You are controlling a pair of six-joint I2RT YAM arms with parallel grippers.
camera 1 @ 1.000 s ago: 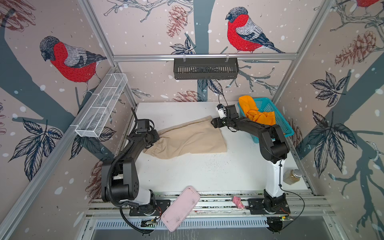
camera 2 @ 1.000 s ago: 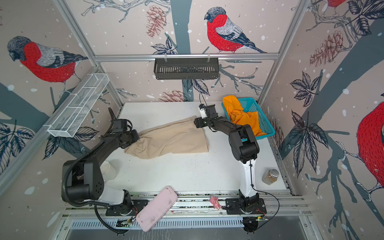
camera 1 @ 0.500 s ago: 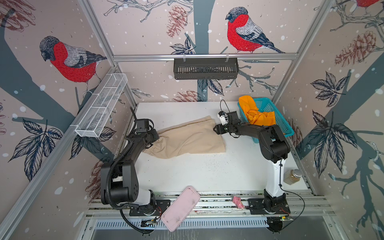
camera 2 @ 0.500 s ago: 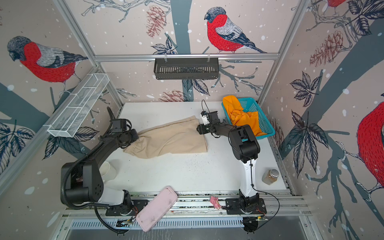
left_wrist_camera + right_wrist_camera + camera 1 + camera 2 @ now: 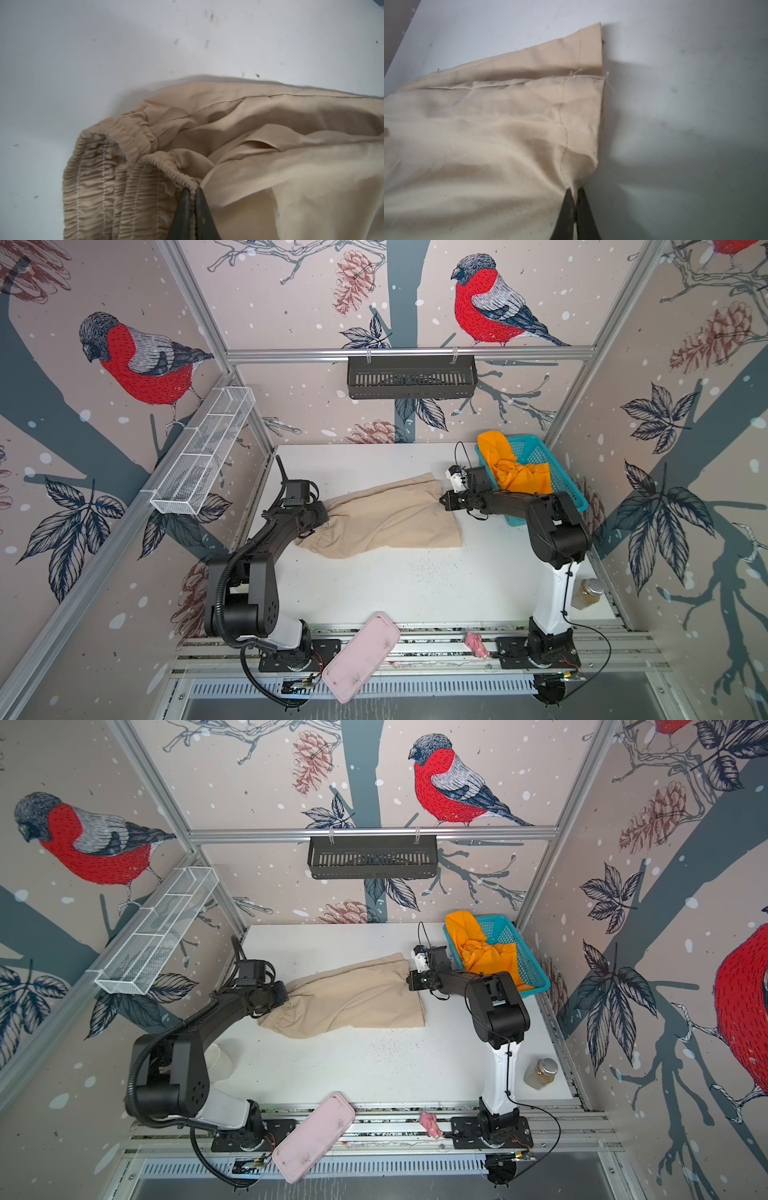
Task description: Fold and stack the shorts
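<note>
Two shorts were counted: beige pair point(image 5: 390, 518) left of the teal basket point(image 5: 538, 452), orange pair point(image 5: 517, 477) inside it. Three baskets, one jar point(image 5: 588, 593) near the teal one. Two grippers: left gripper point(image 5: 192, 188), right gripper point(image 5: 575, 188)

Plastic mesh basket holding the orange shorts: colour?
Teal; the plastic mesh basket shows best in a top view.

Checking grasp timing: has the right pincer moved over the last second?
Yes. Against the teal basket, the right pincer has come toward the table's near edge, closing on the beige shorts' hem.
</note>
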